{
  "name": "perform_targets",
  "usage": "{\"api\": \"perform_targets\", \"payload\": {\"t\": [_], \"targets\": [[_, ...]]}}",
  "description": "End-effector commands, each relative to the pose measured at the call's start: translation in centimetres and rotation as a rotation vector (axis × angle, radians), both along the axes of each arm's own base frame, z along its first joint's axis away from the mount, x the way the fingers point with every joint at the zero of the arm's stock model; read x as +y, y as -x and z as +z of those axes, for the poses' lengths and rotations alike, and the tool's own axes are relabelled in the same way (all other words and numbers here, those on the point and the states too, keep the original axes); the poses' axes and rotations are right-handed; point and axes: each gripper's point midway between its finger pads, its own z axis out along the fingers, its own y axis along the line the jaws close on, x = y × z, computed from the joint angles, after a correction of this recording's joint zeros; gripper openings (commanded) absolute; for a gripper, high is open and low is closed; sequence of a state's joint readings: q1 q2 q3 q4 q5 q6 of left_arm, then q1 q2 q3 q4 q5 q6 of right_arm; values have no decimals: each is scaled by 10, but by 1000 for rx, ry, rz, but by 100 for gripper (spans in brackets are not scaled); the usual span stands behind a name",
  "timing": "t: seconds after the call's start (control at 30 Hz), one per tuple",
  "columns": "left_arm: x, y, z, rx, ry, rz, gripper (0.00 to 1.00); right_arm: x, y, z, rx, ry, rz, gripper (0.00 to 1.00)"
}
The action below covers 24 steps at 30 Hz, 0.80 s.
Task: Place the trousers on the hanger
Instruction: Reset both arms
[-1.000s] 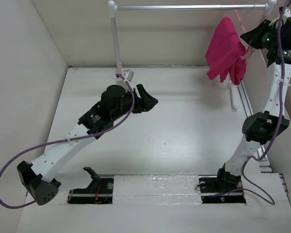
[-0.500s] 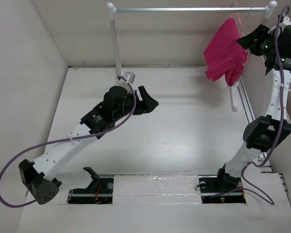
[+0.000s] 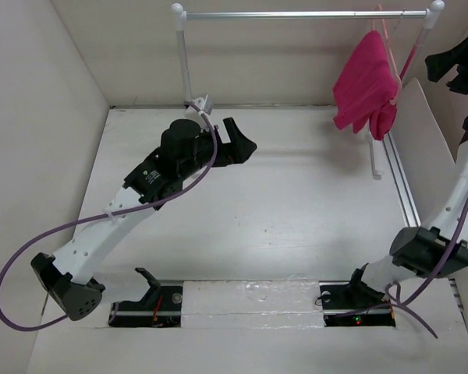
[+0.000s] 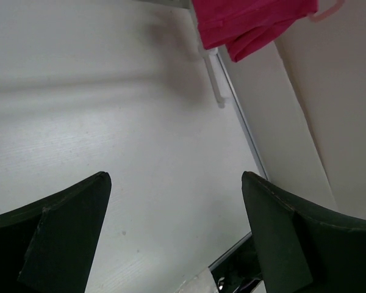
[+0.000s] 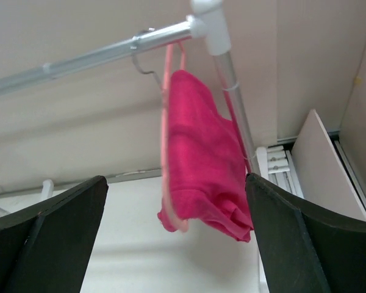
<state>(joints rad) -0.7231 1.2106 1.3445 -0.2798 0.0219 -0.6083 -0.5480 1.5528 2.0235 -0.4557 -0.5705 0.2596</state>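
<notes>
- Since bright magenta fabric trousers drape the thin light-pink hanger on the silver rail, placing looks done.
- Both left pincer and right pincer gape, empty.
- Next: withdraw clear of cloth.

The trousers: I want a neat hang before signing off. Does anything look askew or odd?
Somewhat. The trousers hang bunched in a thick fold over the hanger, lumped at the bottom rather than draped flat. The hanger is hooked on the rail, close to its end post.
</notes>
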Motion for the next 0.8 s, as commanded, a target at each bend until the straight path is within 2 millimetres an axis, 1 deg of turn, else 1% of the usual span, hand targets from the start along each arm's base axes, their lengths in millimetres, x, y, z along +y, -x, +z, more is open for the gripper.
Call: {"api": "perform_targets", "payload": {"t": [0.0, 0.03, 0.07, 0.1, 0.13, 0.17, 0.2, 0.23, 0.27, 0.3, 0.33, 0.37, 0.4, 0.43, 0.47, 0.5, 0.53, 0.57, 0.6, 0.63, 0.67, 0.73, 0.77], "targets": [[4, 1, 38, -93, 28, -4, 85, 52, 50, 49, -148, 121, 102, 100], [8, 2, 39, -91, 25, 5, 85, 64, 57, 49, -164, 129, 131, 100], [10, 5, 44, -98, 31, 3, 85, 86, 62, 48, -176, 130, 187, 100], [16, 3, 43, -102, 25, 36, 85, 104, 75, 39, -189, 135, 223, 100], [23, 8, 48, -115, 34, 47, 85, 118, 80, 32, -192, 139, 263, 100], [27, 9, 48, -117, 31, 62, 85, 144, 87, 26, -199, 138, 334, 100], [35, 8, 43, -112, 19, 97, 85, 153, 83, -3, -156, 114, 363, 100], [45, 15, 47, -124, 27, 116, 86, 168, 106, -1, -190, 143, 386, 100], [52, 17, 43, -120, 19, 134, 86, 176, 113, -14, -172, 139, 403, 100], [61, 17, 30, -102, -1, 175, 86, 188, 120, -27, -154, 131, 426, 100], [73, 26, 30, -103, 2, 196, 86, 195, 134, -47, -140, 138, 441, 100], [79, 29, 22, -92, -5, 212, 86, 199, 140, -59, -122, 145, 453, 100], [86, 30, 1, -63, -36, 238, 86, 206, 148, -80, -62, 133, 473, 100], [95, 40, -3, -49, -12, 254, 86, 208, 151, -108, -8, 157, 483, 100], [99, 44, -12, -33, -14, 261, 86, 211, 165, -127, 46, 165, 486, 100], [101, 48, -34, -1, -34, 263, 86, 206, 168, -143, 90, 179, 452, 100], [108, 53, -34, 0, 2, 279, 86, 205, 174, -156, 120, 188, 445, 100], [109, 56, -40, 9, 7, 276, 86, 204, 178, -182, 195, 172, 437, 100], [109, 58, -54, 28, -3, 272, 86, 201, 187, -185, 184, 179, 421, 100], [109, 60, -52, 21, 15, 268, 86, 201, 189, -190, 191, 177, 417, 100], [110, 61, -54, 27, 17, 268, 86, 200, 191, -196, 203, 169, 412, 100], [109, 60, -54, 27, 9, 270, 87, 200, 192, -188, 182, 169, 403, 100], [109, 58, -50, 16, 3, 268, 88, 201, 191, -180, 158, 174, 412, 100]]}}
